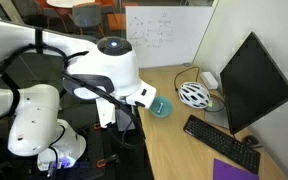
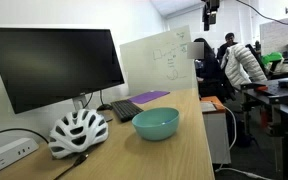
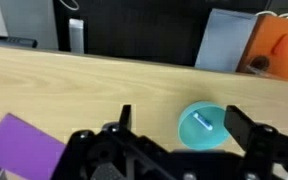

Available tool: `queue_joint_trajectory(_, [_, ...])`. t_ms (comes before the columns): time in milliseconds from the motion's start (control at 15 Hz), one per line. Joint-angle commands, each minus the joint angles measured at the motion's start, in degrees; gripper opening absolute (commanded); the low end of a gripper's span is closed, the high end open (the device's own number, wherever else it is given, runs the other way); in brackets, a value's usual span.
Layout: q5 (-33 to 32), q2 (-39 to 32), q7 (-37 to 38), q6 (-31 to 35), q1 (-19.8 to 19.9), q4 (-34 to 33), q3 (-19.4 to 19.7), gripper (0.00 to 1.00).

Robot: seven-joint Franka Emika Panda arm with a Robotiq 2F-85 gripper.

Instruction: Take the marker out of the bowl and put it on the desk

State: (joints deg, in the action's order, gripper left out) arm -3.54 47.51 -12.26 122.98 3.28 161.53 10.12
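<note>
**A:** Where is the marker lying at this moment?

**B:** The marker [image 3: 205,123] is lying inside the teal bowl [image 3: 189,136], on the bottom and close to the middle. The wrist view is showing it most clearly. In an exterior view the bowl's wall [image 2: 155,125] is hiding part of the inside.

**A:** Which way is it pointing?

**B:** It is lying rather flat, I think, not standing against the rim. Its long axis is running on a slant in the wrist view, from upper left to lower right. It is too small for me to tell which end is the cap.

**A:** And the pincer?

**B:** The pincer [image 3: 180,120] is hanging above the bowl with its two fingers [image 3: 125,114] spread wide and holding nothing. The bowl is showing between them, nearer to the finger on the picture's right.

**A:** So which step is in hand?

**B:** I am judging it as the approach, because nothing is grasped yet. The next move is calling for centring over the marker, turning the wrist so the fingers close across the slanted axis, and then going down inside the rim without pushing the bowl.

**A:** Where is the room for putting it down?

**B:** The bare wooden desk [image 3: 84,80] is lying all around the bowl, with a purple notebook [image 3: 24,145] to one side.
</note>
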Motion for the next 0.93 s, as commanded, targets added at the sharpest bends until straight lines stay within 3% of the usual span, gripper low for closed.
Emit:
queue_joint_trajectory(0, [0.31,-0.24,-0.2,-0.54,0.29,1.02,-0.34,1.0])
queue_joint_trajectory(400, [0.33,-0.72,-0.21,-0.53,0.28,1.88,-0.37,1.0])
queue_joint_trajectory(667, [-1.46,-7.3,-0.58,0.24,-2.25,-2.62,-3.59,1.0])
queue_joint_trajectory(867, [-2.08,-18.04,-2.67,1.47,-5.73,-8.04,-5.91,1.0])
